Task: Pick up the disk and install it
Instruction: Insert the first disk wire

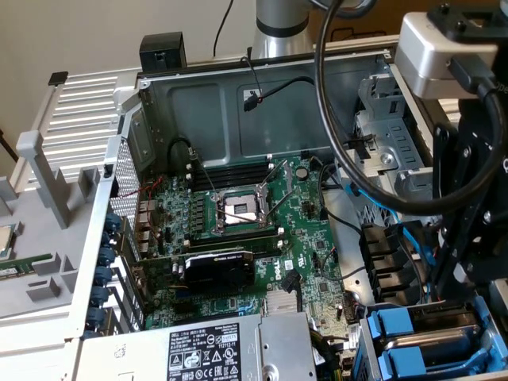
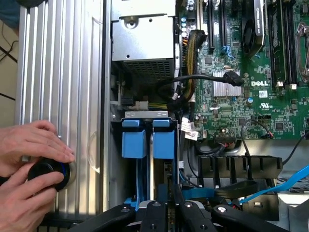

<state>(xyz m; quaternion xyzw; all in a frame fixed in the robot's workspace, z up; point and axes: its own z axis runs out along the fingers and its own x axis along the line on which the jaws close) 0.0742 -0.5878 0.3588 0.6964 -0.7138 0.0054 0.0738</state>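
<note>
Resting place of the disk (image 2: 164,145): you find it standing on edge in the drive cage (image 2: 117,145), in the slot nearer the motherboard. Its bright blue end tab and blue rails are showing.
Neighbouring carrier (image 2: 133,137): a second blue-tabbed carrier stands just beside the disk, on the side away from the motherboard. A thin silver edge shows between the two.
Gripper (image 2: 169,203): your gripper hangs directly over the disk's rails, with its black linkages splayed to either side.
Fingers: they are drawn close together. Whether they pinch any part of the disk you cannot tell.
Blue cable (image 2: 285,181): it runs slantwise beside the gripper, over a black slotted bracket (image 2: 236,166).
Power supply (image 2: 142,43): this grey metal box with a perforated face lies beyond the cage, with a bundle of wires between them.
Motherboard (image 2: 241,92): the green board lies beside the cage. In the exterior view you see the processor socket (image 1: 238,208) near its middle and the black graphics card (image 1: 218,270) closer to the power supply.
Ribbed silver panel (image 2: 63,72): it lies along the cage's far side, away from the motherboard.
Person: a hand (image 2: 31,142) and a second hand (image 2: 21,203) rest on that panel. Both touch a round black knob (image 2: 48,173) with a blue ring.
</note>
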